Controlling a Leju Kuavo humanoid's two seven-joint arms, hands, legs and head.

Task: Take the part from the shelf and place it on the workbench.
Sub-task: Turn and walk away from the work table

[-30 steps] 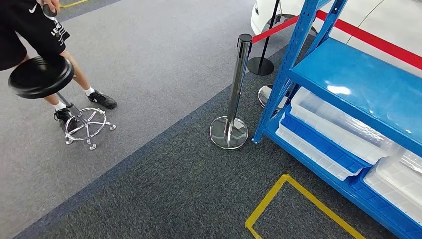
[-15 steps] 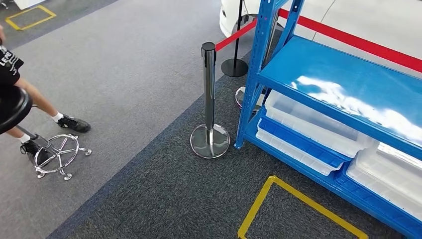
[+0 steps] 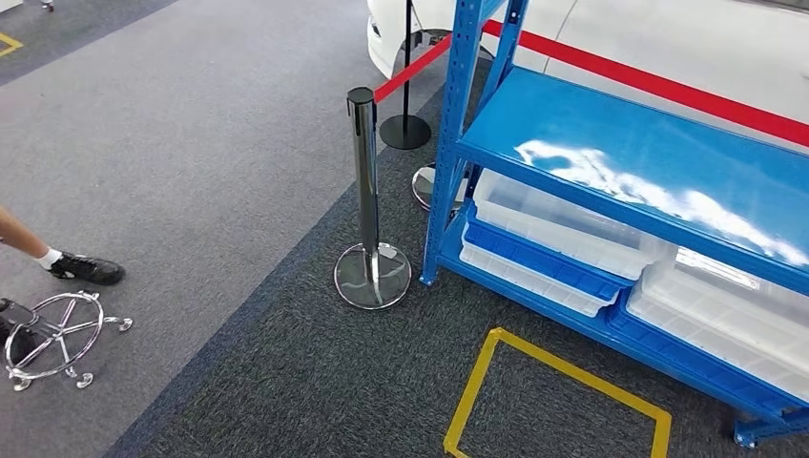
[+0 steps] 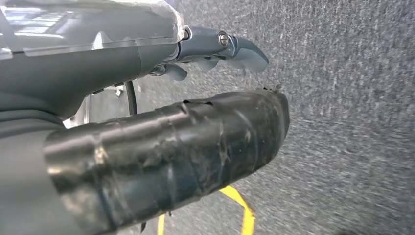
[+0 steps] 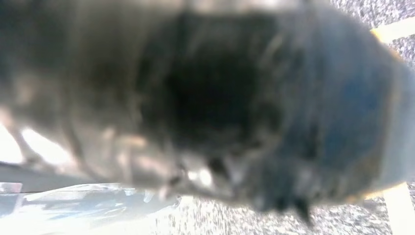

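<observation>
The blue metal shelf (image 3: 611,143) stands on the right of the head view. Its middle board is bare and shows glare. Clear plastic bins (image 3: 563,229) lie on the level below; I cannot make out a part in them. In the left wrist view my left hand (image 4: 147,122) hangs over grey carpet, its thick taped thumb and fingers (image 4: 244,49) stretched out and holding nothing. In the right wrist view my right hand (image 5: 205,107) is a dark blur close to the lens, and I cannot tell how its fingers lie.
A chrome stanchion (image 3: 364,162) with a red belt (image 3: 410,67) stands just left of the shelf's corner post. A yellow floor square (image 3: 553,382) lies in front of the shelf. A stool base (image 3: 57,334) and a person's shoe (image 3: 86,270) are far left. A white car (image 3: 668,38) sits behind.
The whole picture has slid left and down, so the camera has turned toward the shelf. More of the shelf and the yellow square shows; the person and stool are near the left edge.
</observation>
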